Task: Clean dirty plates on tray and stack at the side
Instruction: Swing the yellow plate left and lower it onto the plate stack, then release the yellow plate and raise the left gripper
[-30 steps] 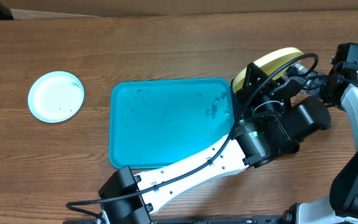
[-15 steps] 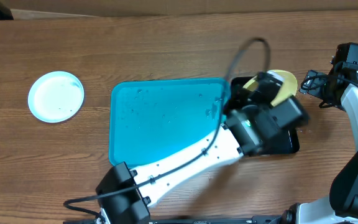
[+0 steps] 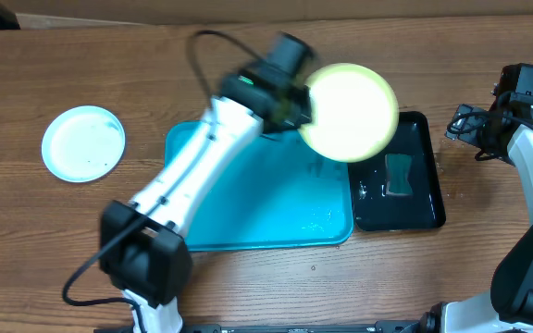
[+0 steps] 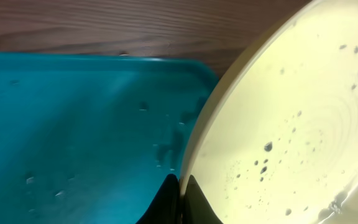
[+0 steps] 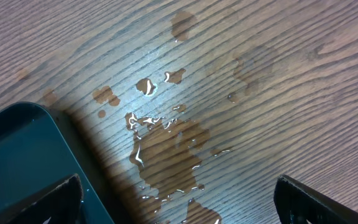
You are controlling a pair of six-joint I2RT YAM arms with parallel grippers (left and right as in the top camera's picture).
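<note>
1. Yellow-green plate [image 3: 350, 111]: wet, aloft over the far right corner of the turquoise tray [image 3: 239, 203]; left fingers [image 4: 171, 202] pinching its rim.
2. Right fingers [image 5: 48, 200]: spread wide, empty, above puddled table [image 5: 260, 74] beside the black tray [image 3: 419, 208].
3. Light blue plate [image 3: 83, 142]: on the table, far left.

Handling: hold the slick rim firmly and settle it centred on the blue plate.

Change: 1 second ago the plate hung at the black tray.
</note>
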